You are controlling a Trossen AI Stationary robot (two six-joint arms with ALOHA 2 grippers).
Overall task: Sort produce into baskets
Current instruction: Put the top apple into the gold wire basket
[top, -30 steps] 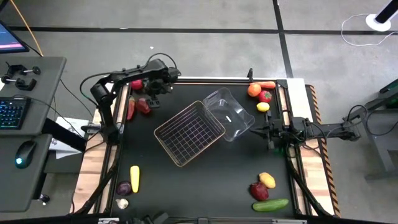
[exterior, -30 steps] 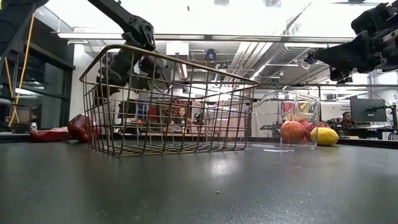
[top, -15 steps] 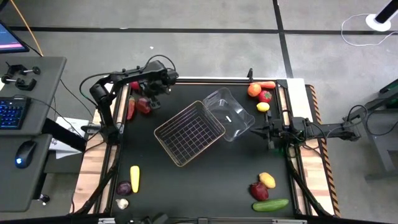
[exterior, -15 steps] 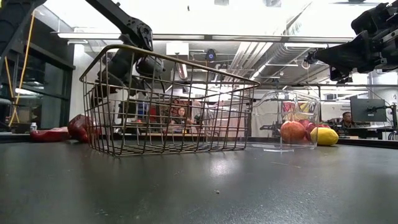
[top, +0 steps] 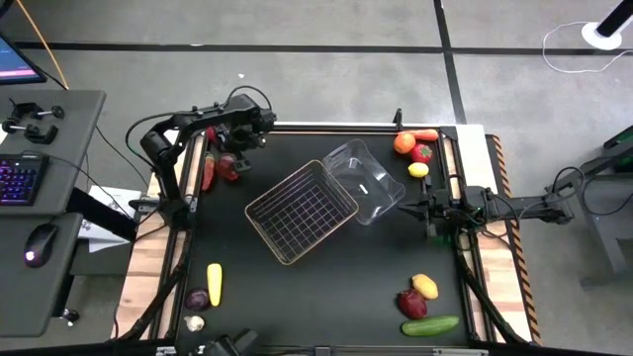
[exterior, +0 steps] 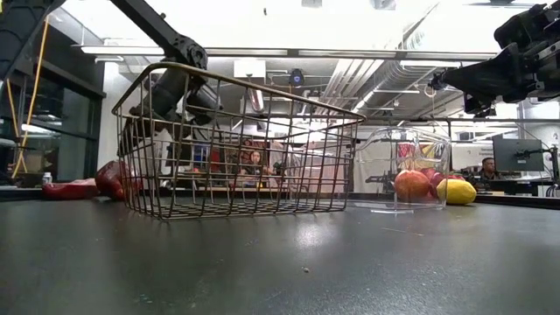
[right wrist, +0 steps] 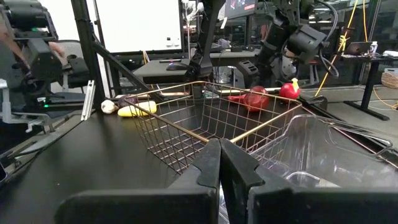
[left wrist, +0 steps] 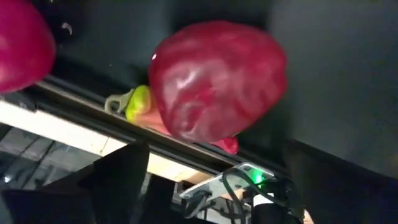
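Note:
My left gripper point(top: 235, 146) is open at the table's far left corner, just above a dark red fruit point(left wrist: 214, 81) that lies on the table, and touches nothing. A red pepper with a green stem point(left wrist: 144, 107) lies beside that fruit, and another red fruit point(left wrist: 18, 43) lies farther off. My right gripper point(top: 408, 210) is shut and empty at the right side, level with the clear tub point(top: 364, 181). The wire basket point(top: 302, 211) stands mid-table, against the tub.
An orange point(top: 403, 143), a carrot point(top: 425, 134), a red fruit point(top: 423, 153) and a lemon point(top: 418, 170) lie at the far right. A lemon point(top: 425, 287), a dark red fruit point(top: 411, 304) and a cucumber point(top: 430, 325) lie near right. An ear of corn, an onion point(top: 198, 299) and garlic point(top: 195, 322) lie near left.
My left gripper has gone toward the table's left edge and a little down, toward the red fruits at the far left corner.

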